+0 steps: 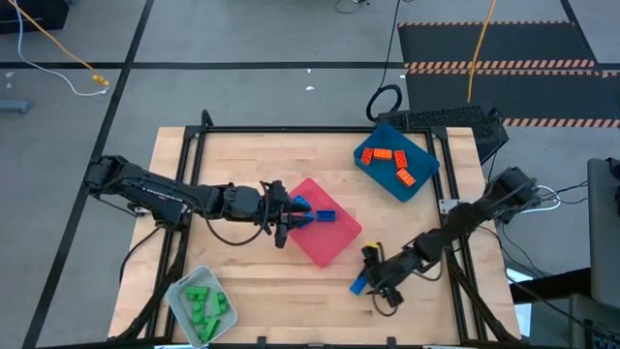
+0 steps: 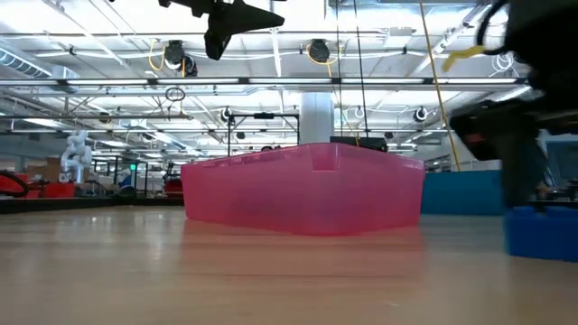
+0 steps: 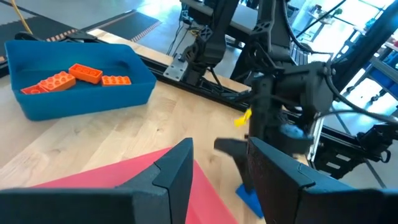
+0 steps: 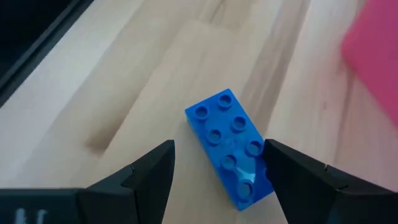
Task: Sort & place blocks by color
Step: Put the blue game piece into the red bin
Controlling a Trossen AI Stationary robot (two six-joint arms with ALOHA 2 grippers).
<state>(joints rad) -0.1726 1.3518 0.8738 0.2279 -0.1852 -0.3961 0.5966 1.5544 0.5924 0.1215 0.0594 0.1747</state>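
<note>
The right gripper is low on the table at the lower right of the high view, its claw wide around a blue brick that lies flat on the wood, not yet held. The left gripper hangs over the pink tray in the middle, claw part open and empty. More blue bricks lie in this tray. Orange bricks are in the blue tray at upper right, green bricks in the grey tray at lower left.

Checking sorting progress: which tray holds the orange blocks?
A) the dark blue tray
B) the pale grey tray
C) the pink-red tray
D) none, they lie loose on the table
A: in the high view the orange blocks lie inside the dark blue tray at the table's far right; the left wrist view shows the same.
</note>
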